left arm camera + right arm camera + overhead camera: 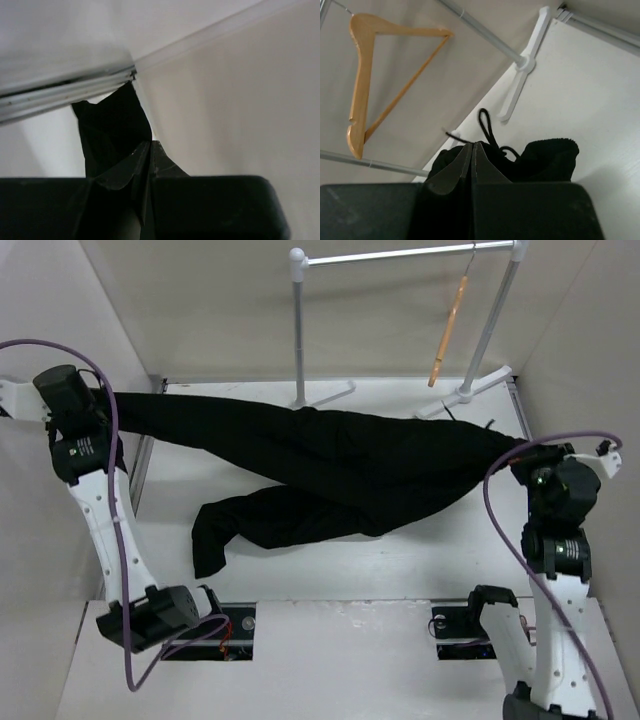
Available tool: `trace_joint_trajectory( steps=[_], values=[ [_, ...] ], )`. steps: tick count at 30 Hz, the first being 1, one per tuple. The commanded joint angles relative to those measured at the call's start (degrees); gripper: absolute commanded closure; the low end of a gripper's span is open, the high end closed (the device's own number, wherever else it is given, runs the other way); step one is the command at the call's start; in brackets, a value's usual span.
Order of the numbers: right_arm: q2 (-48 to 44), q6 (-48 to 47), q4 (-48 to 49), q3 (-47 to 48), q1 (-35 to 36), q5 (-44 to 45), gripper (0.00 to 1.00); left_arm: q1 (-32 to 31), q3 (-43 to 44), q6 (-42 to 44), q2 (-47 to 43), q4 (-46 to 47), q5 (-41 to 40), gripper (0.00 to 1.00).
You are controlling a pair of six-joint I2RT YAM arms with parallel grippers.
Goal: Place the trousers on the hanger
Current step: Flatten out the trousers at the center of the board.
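Observation:
The black trousers (340, 465) are stretched across the table between my two grippers. One leg runs taut to the far left; the other leg (250, 520) lies slack toward the front. My left gripper (103, 400) is shut on a leg end (112, 135) at the far left corner. My right gripper (520, 455) is shut on the waistband (540, 157) with its drawstring (487, 127) at the right. The tan wooden hanger (448, 332) hangs from the silver rack's bar, above and behind the trousers; it also shows in the right wrist view (365, 85).
The silver metal rack (400, 255) stands at the back, its white feet (325, 392) on the table behind the trousers. Walls close in at the left, back and right. Bare white table (400, 560) lies in front of the trousers.

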Motion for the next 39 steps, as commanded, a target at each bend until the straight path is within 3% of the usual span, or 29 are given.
trace_joint_trajectory(
  steps=[1, 6, 10, 13, 17, 21, 23, 25, 26, 30, 33, 35, 38, 39],
  values=[
    [-3.0, 0.5, -5.7, -2.7, -2.4, 3.2, 0.97, -0.1, -1.3, 2.1, -1.6, -2.4, -5.6, 0.97],
    [7.6, 3.6, 2.6, -4.2, -7.6, 1.1, 0.97, -0.3, -7.3, 2.1, 1.6, -0.1, -4.7, 0.97],
    [23.1, 4.9, 13.8, -0.8, -11.1, -0.8, 0.97, -1.5, -5.7, 1.3, 10.7, 6.1, -1.2, 0.97],
    [29.6, 6.0, 19.7, 1.4, -14.0, -4.4, 0.97, -3.0, -2.4, 0.5, 16.4, 8.9, 0.6, 0.97],
    [34.2, 6.0, 19.5, 3.6, -15.5, -5.7, 0.97, -4.5, 2.6, 1.2, 19.0, 10.7, 2.1, 0.96],
    [41.4, 7.0, 19.3, 3.7, -15.5, -5.2, 0.93, -4.7, -1.8, 2.3, 20.1, 12.5, 1.7, 0.93],
    [47.8, 8.0, 18.3, 6.0, -15.4, -5.5, 0.81, -4.5, -2.7, 2.5, 24.4, 11.8, 3.7, 0.85],
    [52.7, 8.7, 16.6, 9.2, -15.2, -5.8, 0.65, -4.7, -2.6, 3.1, 27.5, 12.7, 7.3, 0.84],
    [53.7, 8.5, 16.5, 10.2, -14.8, -5.9, 0.63, -4.8, -2.0, 3.4, 28.4, 13.8, 7.4, 0.84],
    [51.4, 6.8, 14.9, 11.1, -11.9, -4.8, 0.45, -6.4, 1.5, 4.3, 28.8, 13.4, 7.2, 0.82],
    [46.1, 7.5, 13.6, 7.1, -10.0, -3.1, 0.36, -6.8, -1.2, 4.0, 28.0, 11.8, 5.7, 0.70],
    [42.7, 7.4, 13.6, 4.4, -8.2, -3.1, 0.41, -7.0, -4.1, 3.6, 28.7, 11.6, 5.9, 0.63],
    [39.3, 6.2, 12.9, 1.5, -4.2, -4.6, 0.72, -7.4, -6.0, 3.3, 31.1, 14.1, 8.4, 0.53],
    [38.3, 5.5, 12.5, 0.4, -2.8, -4.8, 0.77, -7.6, -5.9, 3.3, 32.1, 15.6, 10.0, 0.52]
  ],
)
